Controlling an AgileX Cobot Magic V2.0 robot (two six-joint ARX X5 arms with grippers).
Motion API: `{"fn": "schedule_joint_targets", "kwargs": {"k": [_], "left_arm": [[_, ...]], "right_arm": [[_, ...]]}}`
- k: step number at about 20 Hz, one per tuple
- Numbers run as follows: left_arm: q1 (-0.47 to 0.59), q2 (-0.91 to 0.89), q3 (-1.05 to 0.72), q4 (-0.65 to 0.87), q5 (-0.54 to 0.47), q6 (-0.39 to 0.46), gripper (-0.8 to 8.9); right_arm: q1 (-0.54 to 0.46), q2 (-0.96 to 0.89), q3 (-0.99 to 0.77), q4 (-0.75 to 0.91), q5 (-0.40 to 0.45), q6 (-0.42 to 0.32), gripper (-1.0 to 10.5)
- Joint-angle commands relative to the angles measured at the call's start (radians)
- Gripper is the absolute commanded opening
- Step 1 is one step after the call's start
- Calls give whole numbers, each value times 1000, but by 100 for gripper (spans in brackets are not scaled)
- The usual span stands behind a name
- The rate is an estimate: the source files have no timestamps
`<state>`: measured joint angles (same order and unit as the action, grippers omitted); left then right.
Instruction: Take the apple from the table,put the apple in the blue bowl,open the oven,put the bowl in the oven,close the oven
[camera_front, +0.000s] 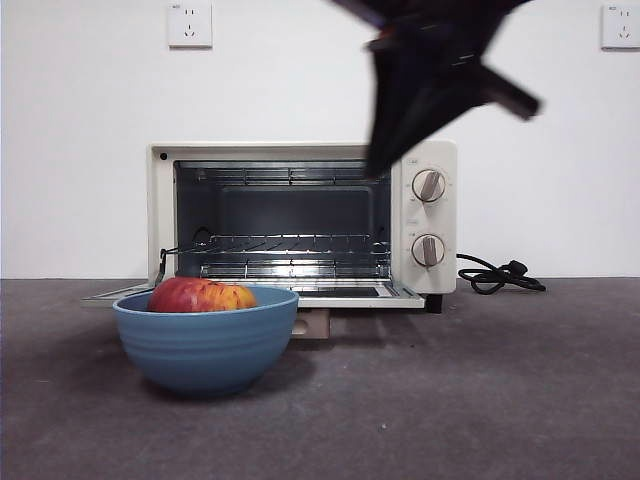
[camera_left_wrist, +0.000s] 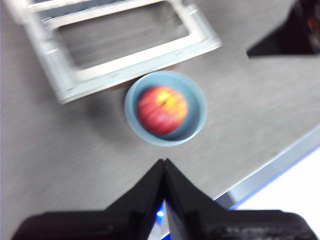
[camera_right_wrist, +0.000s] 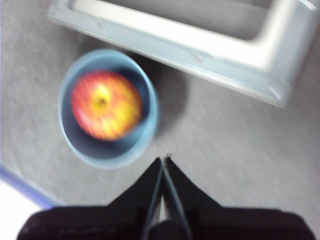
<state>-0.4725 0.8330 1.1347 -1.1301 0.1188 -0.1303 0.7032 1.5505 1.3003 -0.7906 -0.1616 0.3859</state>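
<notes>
Front view: the apple (camera_front: 200, 296) sits in the blue bowl (camera_front: 206, 345), its lower half hidden by the rim. The bowl stands on the grey surface (camera_front: 480, 400) just before the oven (camera_front: 300, 220), whose door lies open and flat. No writing on the oven can be read. A blurred dark arm (camera_front: 430, 80) hangs from the top edge; it is the right arm.

Left wrist view: the left gripper (camera_left_wrist: 164, 162) hovers high above the bowl, jaws pressed together, holding nothing.

Right wrist view: blurred; the right gripper (camera_right_wrist: 163, 161) likewise hovers with jaws together, empty
</notes>
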Motion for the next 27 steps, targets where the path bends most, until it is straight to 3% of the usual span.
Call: {"fn": "schedule_joint_targets", "kwargs": {"k": [1,2,4,18,19,21,22,27], "left_arm": [[-3,-27,-10,-47,-32,19,-5],[-3,-40,-10,-73,-35,26,-5],[-2,-62,-10,-115,-37,29,-5],[-3,-92,-10,-158,-37,29,-5],[-3,-92,-10,-158,-37,29,-5],[-3,-92,-10,-164,-37,29,-5],[-3,-92,-10,-166,-37,29,-5],[-3,-92,-10,-163,-37,29,-5]], "right_arm": [[19,93,82,-27,8,16,55],[26,131,117,-39,9,16,186],[39,191,159,-49,10,15,291],[63,408,179,-31,46,13,279],[64,414,178,-27,46,13,256],[74,416,178,-10,58,5,22],[78,415,178,4,64,6,-12],[83,409,178,13,79,17,-11]]}}
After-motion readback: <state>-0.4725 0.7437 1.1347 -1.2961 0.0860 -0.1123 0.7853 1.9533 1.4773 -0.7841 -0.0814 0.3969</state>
